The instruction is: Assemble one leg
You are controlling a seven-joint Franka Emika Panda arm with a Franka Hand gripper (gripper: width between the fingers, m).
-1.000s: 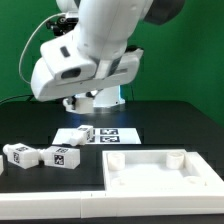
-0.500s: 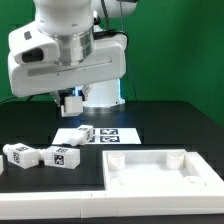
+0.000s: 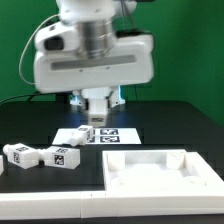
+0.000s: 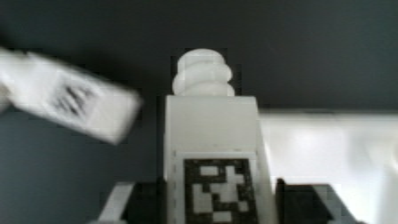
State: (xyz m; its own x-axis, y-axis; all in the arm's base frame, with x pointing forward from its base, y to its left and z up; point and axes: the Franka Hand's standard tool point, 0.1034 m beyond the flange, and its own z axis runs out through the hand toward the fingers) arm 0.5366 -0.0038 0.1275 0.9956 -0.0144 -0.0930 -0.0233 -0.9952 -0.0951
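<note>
- Gripper (image 3: 96, 100) is clenched on the leg (image 3: 97, 112), which hangs clear of the black tabletop (image 3: 170, 120) at the back of the scene. The wrist view shows the block between the jaws, with its knobbed tip (image 4: 205, 75) pointing away from the camera.
- The grasp appears to sit near the tagged end. If so, the long free end gives leverage, and any knock could pivot the leg in the jaws and throw the tip off line.
- A spare leg (image 3: 84, 133) lies on the marker board (image 3: 120, 133), just below the held one at about 7 o'clock. A straight descent could land on it or shove it.
- Two loose legs (image 3: 60, 157) rest on the tabletop at about 8 o'clock. They are far enough off to be safe unless the arm sweeps that way.
- The square panel (image 3: 150, 150) sits at about 4 o'clock. I can make out its sockets, but the likeliest failure is the tip meeting the raised rim or flat face. It would then jam, skid, or push the panel along.
- Letting go before the tip is seated would let the leg topple.
</note>
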